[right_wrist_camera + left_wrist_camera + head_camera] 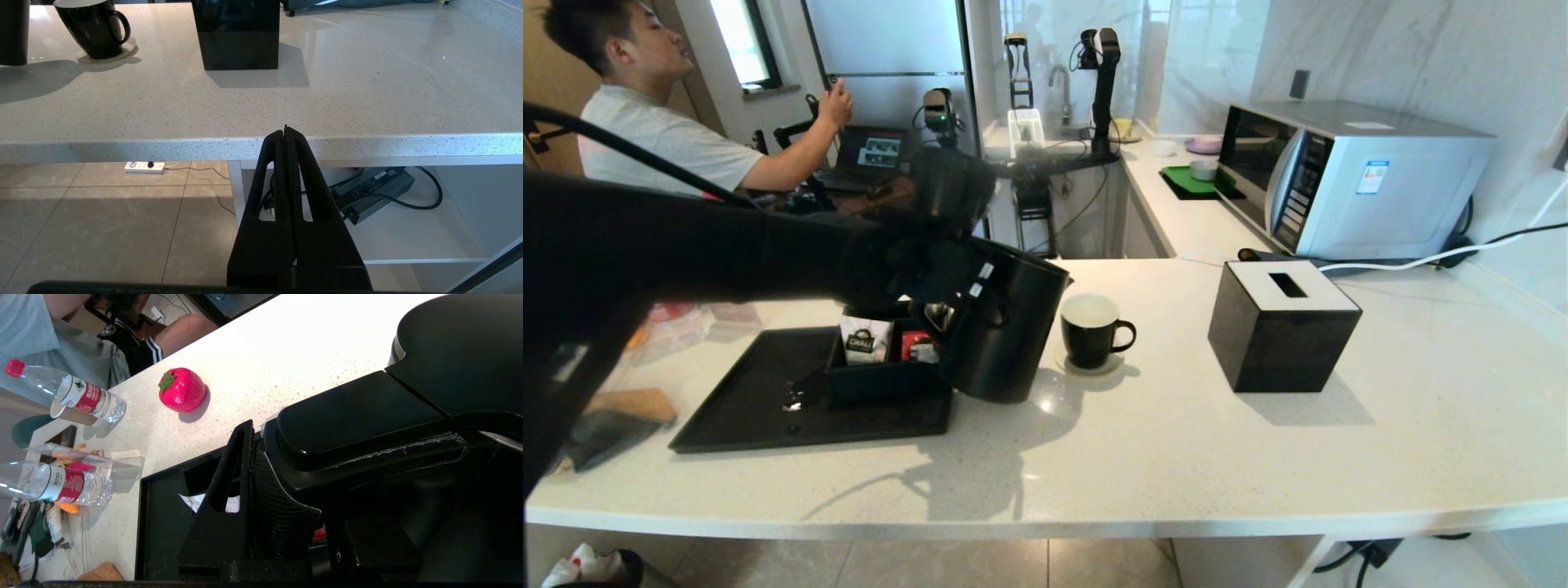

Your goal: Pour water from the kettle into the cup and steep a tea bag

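The matte black kettle [1006, 335] hangs tilted toward the cup, just left of it, its base low over the tray's right end. My left gripper [947, 282] is shut on the kettle's loop handle [359, 416]; in the left wrist view one finger [229, 490] presses against the handle. The small black cup [1090, 331] with a white inside stands on a coaster, its ear handle pointing right; it also shows in the right wrist view [94, 28]. No water stream shows. The tea bag packets are in the black box on the tray. My right gripper [286, 131] is shut and empty, below the counter's front edge.
A black tray [743, 408] holds a black box with a white CHALI packet [864, 339] and a red packet [920, 347]. A black tissue box [1282, 327] stands right of the cup. A microwave [1347, 175] sits behind. A strawberry toy [182, 390] and water bottles [57, 484] lie left.
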### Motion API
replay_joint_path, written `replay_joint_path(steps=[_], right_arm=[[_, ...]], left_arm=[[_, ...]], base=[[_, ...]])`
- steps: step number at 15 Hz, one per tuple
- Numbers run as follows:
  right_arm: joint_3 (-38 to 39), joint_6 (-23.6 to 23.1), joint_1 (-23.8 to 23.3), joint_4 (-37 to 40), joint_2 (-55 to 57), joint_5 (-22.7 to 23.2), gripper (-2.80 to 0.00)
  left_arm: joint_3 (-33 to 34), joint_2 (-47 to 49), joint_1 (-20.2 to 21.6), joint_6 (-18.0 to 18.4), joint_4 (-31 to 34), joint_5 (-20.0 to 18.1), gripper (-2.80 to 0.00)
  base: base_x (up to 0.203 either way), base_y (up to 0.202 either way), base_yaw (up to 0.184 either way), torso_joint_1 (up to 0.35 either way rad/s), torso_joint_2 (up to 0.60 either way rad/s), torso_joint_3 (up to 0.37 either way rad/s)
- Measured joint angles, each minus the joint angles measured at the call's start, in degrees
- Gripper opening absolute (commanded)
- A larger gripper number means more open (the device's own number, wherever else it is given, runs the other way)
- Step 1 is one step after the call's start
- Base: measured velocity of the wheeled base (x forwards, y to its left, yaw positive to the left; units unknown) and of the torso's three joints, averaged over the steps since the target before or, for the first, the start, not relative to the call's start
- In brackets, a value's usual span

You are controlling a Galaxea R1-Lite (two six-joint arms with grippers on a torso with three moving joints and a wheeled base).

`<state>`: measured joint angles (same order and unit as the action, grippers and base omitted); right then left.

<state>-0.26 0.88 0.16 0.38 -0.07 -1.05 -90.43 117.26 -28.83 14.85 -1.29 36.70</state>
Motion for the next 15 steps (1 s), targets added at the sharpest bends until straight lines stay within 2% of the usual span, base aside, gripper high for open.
replay_joint_path(steps=[11,15], right_arm=[[0.0,0.0,0.0,0.0,0.0,0.0,-2.80],[0.0,0.0,0.0,0.0,0.0,0.0,-2.80]], left_arm=[[-6.2,2.1,-0.1,0.3,7.3,0.0,-2.80],[-7.5,2.7,-0.1,2.2,7.9,-0.5,-2.80]], base=[[0.000,0.000,0.000,0.000,0.00,0.000],[0.000,0.000,0.000,0.000,0.00,0.000]])
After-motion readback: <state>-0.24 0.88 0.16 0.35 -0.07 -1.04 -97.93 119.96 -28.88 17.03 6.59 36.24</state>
